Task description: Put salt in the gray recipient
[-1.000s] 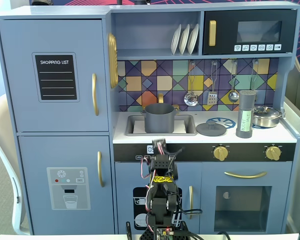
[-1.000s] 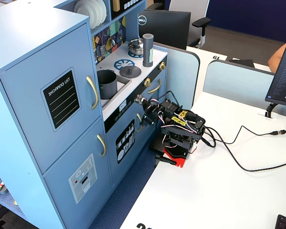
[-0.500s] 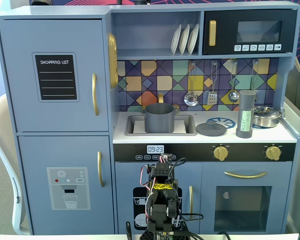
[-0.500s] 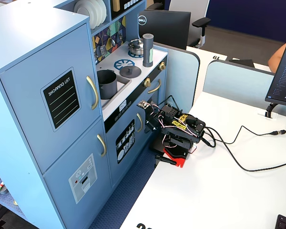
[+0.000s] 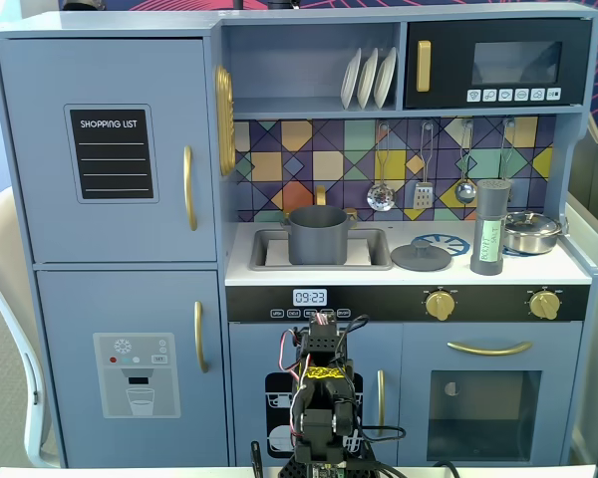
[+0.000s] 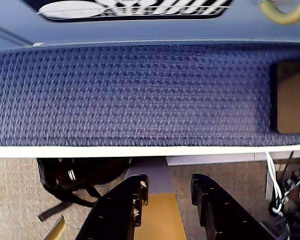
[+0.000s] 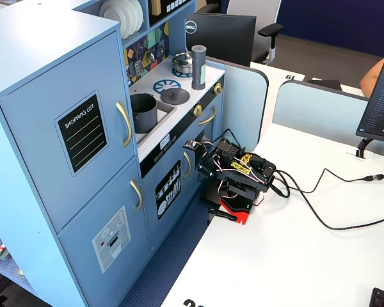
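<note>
The salt is a tall gray grinder (image 5: 488, 229) standing upright on the toy kitchen's counter, right of the sink; it also shows in the other fixed view (image 7: 198, 67). The gray pot (image 5: 316, 236) stands in the sink with no lid on it, and shows in the other fixed view (image 7: 143, 112) too. My arm (image 5: 321, 393) is folded low on the white table in front of the kitchen, far below both. In the wrist view my gripper (image 6: 170, 182) has its jaws apart and holds nothing, hanging over the table edge and floor.
A gray lid (image 5: 422, 257) lies on the counter between the sink and the grinder. A silver pan (image 5: 530, 231) sits at the far right on the hob. Utensils (image 5: 424, 189) hang on the back wall. Cables (image 7: 333, 217) run over the white table (image 7: 294, 256).
</note>
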`<state>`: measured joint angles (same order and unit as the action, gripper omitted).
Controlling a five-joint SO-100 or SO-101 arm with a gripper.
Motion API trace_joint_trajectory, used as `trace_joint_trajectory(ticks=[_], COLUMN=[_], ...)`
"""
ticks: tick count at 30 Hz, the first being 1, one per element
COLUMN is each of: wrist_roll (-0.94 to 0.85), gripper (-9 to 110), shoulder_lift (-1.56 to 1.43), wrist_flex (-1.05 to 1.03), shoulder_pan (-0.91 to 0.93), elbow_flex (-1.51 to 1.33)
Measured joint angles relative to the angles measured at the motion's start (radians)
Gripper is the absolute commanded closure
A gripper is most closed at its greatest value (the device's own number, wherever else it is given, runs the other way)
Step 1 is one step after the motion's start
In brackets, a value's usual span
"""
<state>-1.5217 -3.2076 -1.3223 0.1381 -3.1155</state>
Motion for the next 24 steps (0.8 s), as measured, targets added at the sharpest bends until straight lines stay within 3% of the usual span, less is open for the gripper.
trace_joint_trajectory(ticks=[24], wrist_roll=[0.000], gripper=[95], shoulder_lift=[0.000], wrist_flex=[0.000], shoulder_pan=[-0.058], elbow_flex=[0.000])
